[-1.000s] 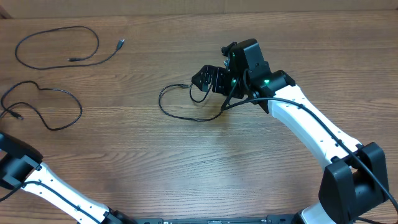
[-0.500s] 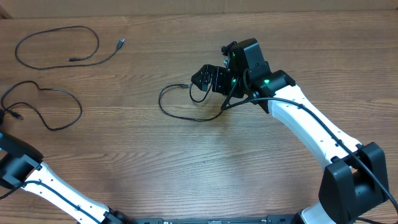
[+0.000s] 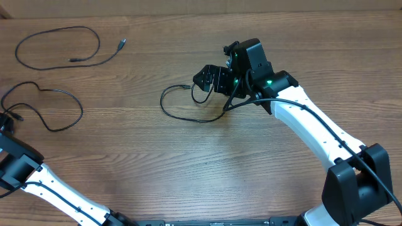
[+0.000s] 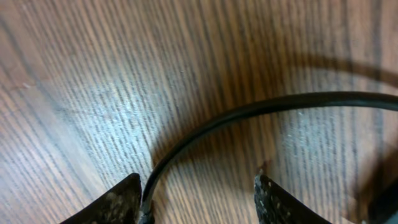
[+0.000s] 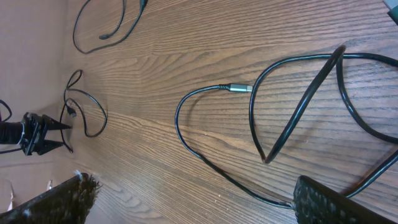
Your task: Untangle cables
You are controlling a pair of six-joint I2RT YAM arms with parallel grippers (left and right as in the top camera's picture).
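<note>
Three separate black cables lie on the wooden table. One is a loop at the far left (image 3: 59, 47), one a loop at the left edge (image 3: 50, 110), and one lies in the centre (image 3: 182, 112). My right gripper (image 3: 210, 80) is open high above the centre cable's crossed loops (image 5: 280, 124); the cable's silvery plug (image 5: 239, 88) lies free. My left gripper (image 4: 199, 208) is open low over the table, with the left-edge cable (image 4: 249, 112) running between its fingers, close by the left finger. It also shows in the right wrist view (image 5: 37, 134).
The table's far edge (image 3: 201, 9) meets a brown wall. The white right arm (image 3: 314, 125) reaches across the right half. The left arm (image 3: 38, 179) lies along the near left corner.
The left arm has moved down towards the plug end of the left-edge cable. The right arm and the cables have not visibly moved.
</note>
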